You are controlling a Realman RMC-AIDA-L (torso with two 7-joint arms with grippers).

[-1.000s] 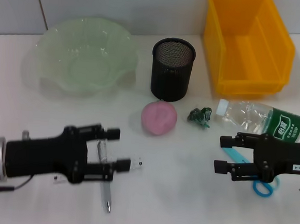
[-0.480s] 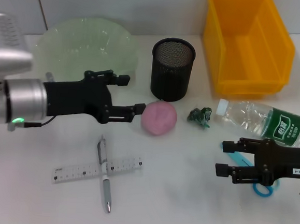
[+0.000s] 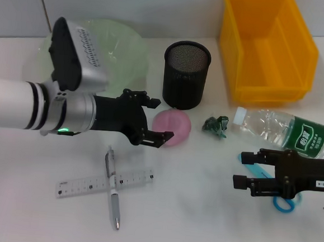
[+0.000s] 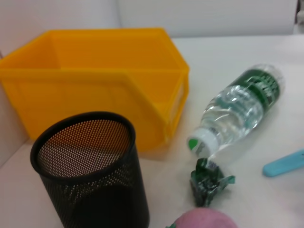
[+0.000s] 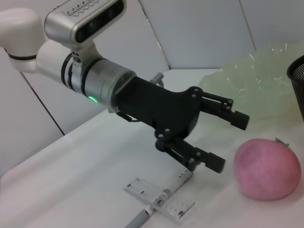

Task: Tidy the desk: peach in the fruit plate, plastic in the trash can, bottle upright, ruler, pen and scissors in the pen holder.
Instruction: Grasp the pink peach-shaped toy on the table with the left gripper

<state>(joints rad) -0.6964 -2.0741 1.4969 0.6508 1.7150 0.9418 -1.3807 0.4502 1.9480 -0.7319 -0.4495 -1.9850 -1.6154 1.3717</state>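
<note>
A pink peach (image 3: 174, 127) lies in front of the black mesh pen holder (image 3: 186, 75). My left gripper (image 3: 162, 120) is open right beside the peach on its left, and the right wrist view (image 5: 229, 142) shows a small gap between them. The green fruit plate (image 3: 125, 48) is behind my left arm. A crumpled green plastic scrap (image 3: 216, 126) lies by the cap of the fallen bottle (image 3: 287, 131). A ruler (image 3: 105, 183) and a pen (image 3: 113, 190) lie crossed at the front. My right gripper (image 3: 240, 169) is open over the blue scissors (image 3: 282, 203).
The yellow bin (image 3: 268, 51) stands at the back right, beside the pen holder (image 4: 90, 166). The left wrist view shows the bin (image 4: 95, 80), the bottle (image 4: 237, 107), the plastic scrap (image 4: 209, 180) and the top of the peach (image 4: 204, 219).
My left arm has moved from over the ruler and pen, back and to the right, up to the peach, staying open. The right gripper has barely moved.
</note>
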